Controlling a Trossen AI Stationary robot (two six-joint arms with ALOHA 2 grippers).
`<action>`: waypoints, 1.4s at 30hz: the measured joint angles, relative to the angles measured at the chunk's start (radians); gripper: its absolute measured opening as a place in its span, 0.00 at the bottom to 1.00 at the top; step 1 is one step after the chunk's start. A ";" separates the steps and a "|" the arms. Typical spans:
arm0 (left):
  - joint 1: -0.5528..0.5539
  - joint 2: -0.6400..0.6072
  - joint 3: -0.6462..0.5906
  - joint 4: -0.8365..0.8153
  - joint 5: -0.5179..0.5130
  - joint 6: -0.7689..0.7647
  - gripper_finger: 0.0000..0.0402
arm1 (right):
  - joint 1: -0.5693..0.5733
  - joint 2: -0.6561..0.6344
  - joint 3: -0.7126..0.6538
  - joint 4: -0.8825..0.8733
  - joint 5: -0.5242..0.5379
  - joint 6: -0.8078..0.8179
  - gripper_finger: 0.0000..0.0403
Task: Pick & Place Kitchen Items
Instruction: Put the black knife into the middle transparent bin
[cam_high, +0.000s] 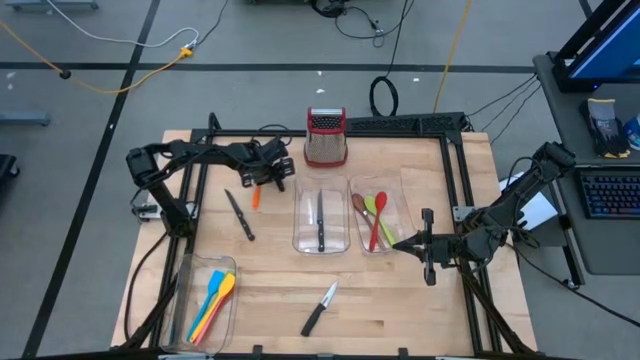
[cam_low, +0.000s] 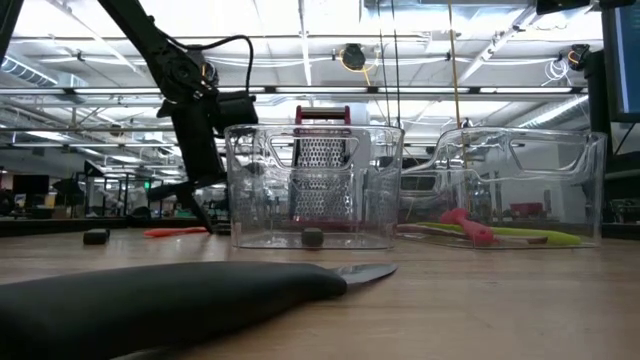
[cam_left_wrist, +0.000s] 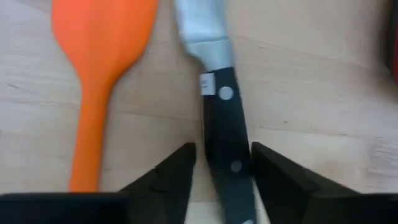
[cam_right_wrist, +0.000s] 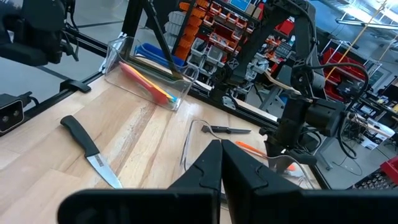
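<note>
A black-handled steel knife lies flat on the wooden table beside an orange spatula. My left gripper points down over them at the table's far left. It is open, with one finger on each side of the knife's handle and close to it. In the high view the gripper hides that knife, and only part of the orange spatula shows. My right gripper hangs level and shut beside the right tray, holding nothing.
A second knife lies near the left gripper and a third near the front edge. A middle tray holds a knife. A right tray holds spoons and a front-left tray spatulas. A grater stands at the far edge.
</note>
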 joint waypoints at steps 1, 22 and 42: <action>0.000 0.000 0.000 -0.005 0.000 0.000 0.38 | 0.000 0.000 0.000 0.000 0.000 0.000 0.00; -0.030 -0.154 -0.014 -0.135 -0.038 -0.022 0.17 | 0.000 0.000 0.000 0.000 0.000 0.026 0.00; -0.271 -0.608 -0.008 -0.057 -0.100 0.123 0.17 | 0.000 0.000 0.000 0.033 0.000 0.026 0.00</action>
